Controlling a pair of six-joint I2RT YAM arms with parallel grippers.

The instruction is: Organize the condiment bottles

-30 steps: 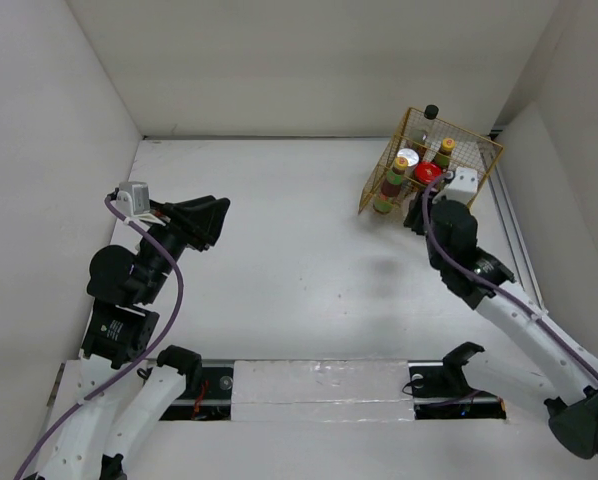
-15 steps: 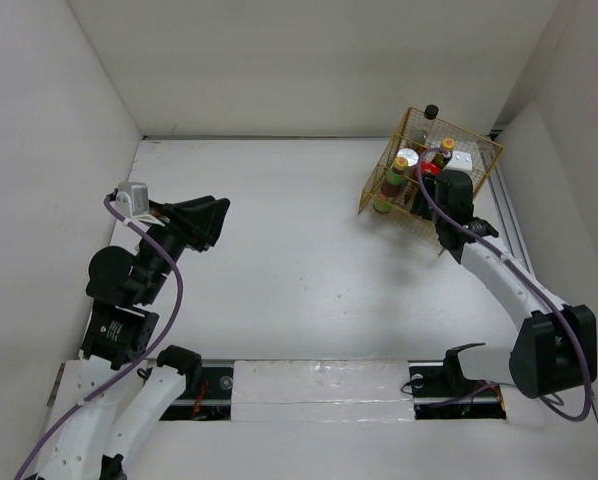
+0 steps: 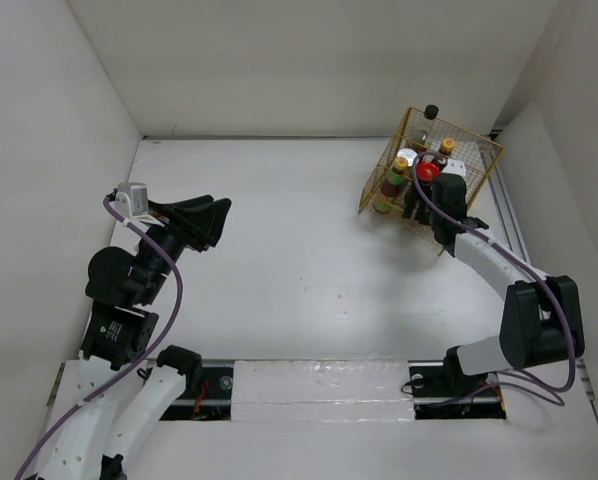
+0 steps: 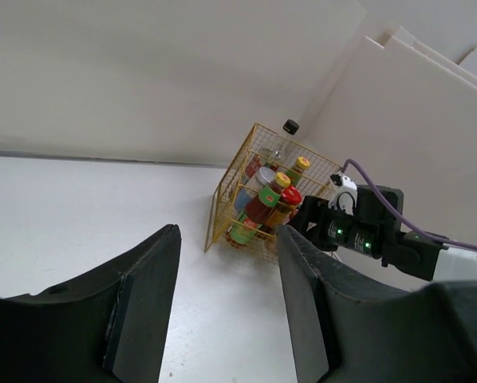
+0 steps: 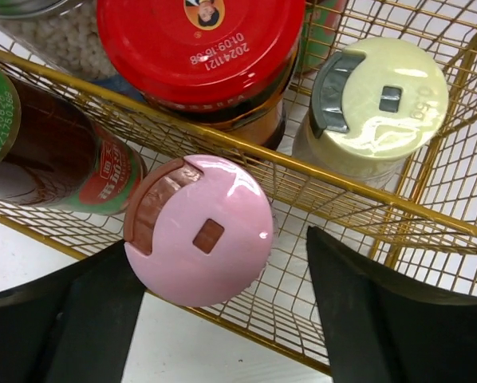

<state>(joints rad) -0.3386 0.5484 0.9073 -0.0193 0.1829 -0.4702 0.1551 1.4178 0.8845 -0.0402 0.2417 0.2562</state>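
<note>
The condiment bottles stand together in a gold wire basket (image 3: 484, 150) at the far right. In the right wrist view I see a pink-capped bottle (image 5: 200, 231) in the basket's front row, with a red-capped jar (image 5: 200, 40) behind it. A pale yellow-green-capped bottle (image 5: 380, 100) is to the right and a green-red striped bottle (image 5: 55, 163) to the left. My right gripper (image 5: 222, 319) is open, its fingers either side of the pink cap, the left finger (image 5: 63, 319) close beside it. A black-capped bottle (image 3: 431, 111) stands at the back. My left gripper (image 4: 226, 311) is open and empty, far to the left.
The basket (image 4: 258, 199) stands tilted in the back right corner, next to the right wall. White walls close in the table on the left, back and right. My right arm (image 3: 489, 265) stretches along the right side.
My right gripper has moved down at the basket's front, over the pink-capped bottle. The left arm has not moved.
</note>
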